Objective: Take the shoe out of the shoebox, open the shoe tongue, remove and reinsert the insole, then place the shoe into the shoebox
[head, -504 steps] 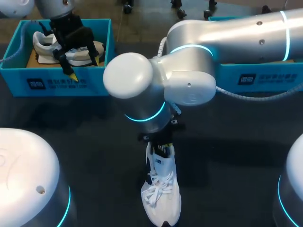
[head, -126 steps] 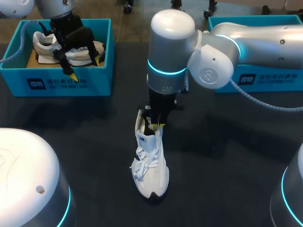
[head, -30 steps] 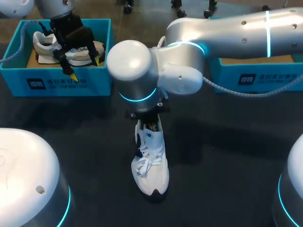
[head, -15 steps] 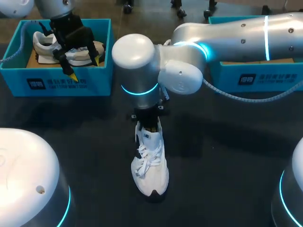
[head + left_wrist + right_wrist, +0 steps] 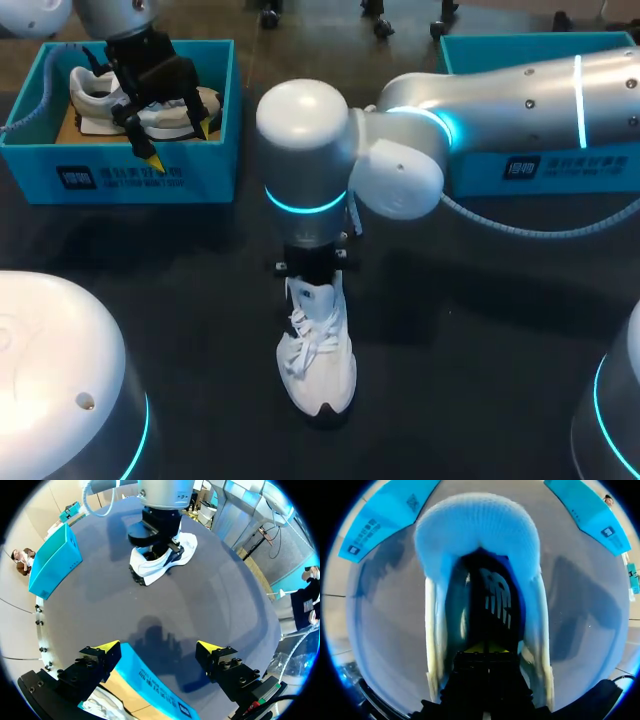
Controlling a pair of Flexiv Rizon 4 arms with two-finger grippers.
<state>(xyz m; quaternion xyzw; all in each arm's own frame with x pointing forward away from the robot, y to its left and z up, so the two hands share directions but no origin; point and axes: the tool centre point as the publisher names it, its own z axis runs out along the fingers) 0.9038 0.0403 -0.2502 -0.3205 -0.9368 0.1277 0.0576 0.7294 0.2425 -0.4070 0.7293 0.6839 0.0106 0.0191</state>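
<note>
Left gripper (image 5: 159, 649) hangs spread wide over the labelled teal cardboard shoebox (image 5: 200, 170), upper left; right gripper (image 5: 487, 647) sits inside the white lace-up sneaker (image 5: 318, 355), grip impossible to tell; dark tabletop (image 5: 480, 340).

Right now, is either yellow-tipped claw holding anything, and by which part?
Left gripper: nothing, open over the turquoise shoebox. Right gripper is inside the white lace-up sneaker; a hold there cannot be told.

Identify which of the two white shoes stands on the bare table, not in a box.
The shoe at the middle of the table, with the right gripper in its opening; the other shoe lies inside the left teal shoebox.
</note>
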